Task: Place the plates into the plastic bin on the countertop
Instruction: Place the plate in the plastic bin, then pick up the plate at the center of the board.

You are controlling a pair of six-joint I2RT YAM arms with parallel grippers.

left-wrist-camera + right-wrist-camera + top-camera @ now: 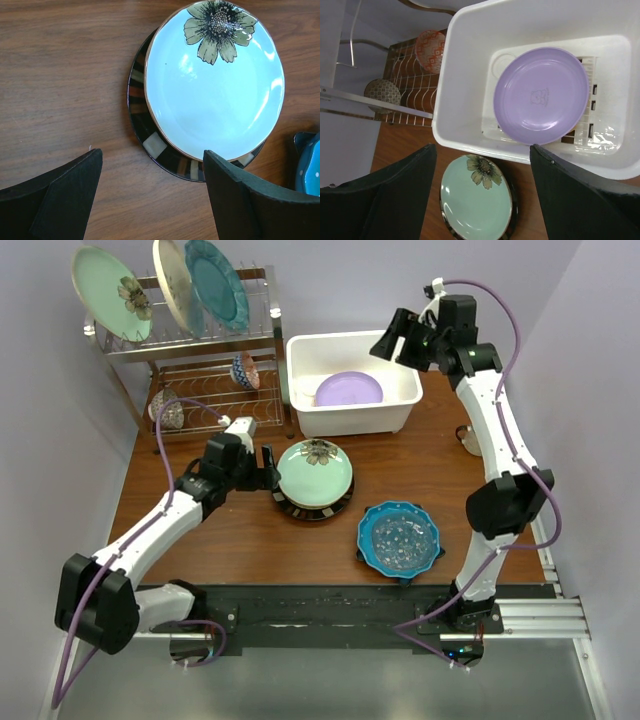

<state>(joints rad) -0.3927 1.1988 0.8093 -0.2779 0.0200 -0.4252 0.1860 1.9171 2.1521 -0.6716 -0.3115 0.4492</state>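
Observation:
The white plastic bin (400, 403) stands at the back centre of the countertop (200, 540) with the lilac plate (348, 390) lying inside. My right gripper (396, 340) hovers open and empty above the bin's right end; its view shows the bin (465, 140) and the lilac plate (540, 95). The mint flower plate (314, 470) lies on the dark-rimmed plate (330, 511) mid-table. My left gripper (268, 468) is open and empty just left of that stack, close to the dark rim (155, 147). The blue scalloped plate (399, 536) rests on the dark-blue star plate (362, 555).
The chrome wire rack (200, 345) at back left holds another mint flower plate (110, 295), a cream plate (172, 285) and the round teal plate (218, 282) upright, with small patterned bowls (245, 370) on its lower shelf. A small object (467, 437) sits behind the right arm.

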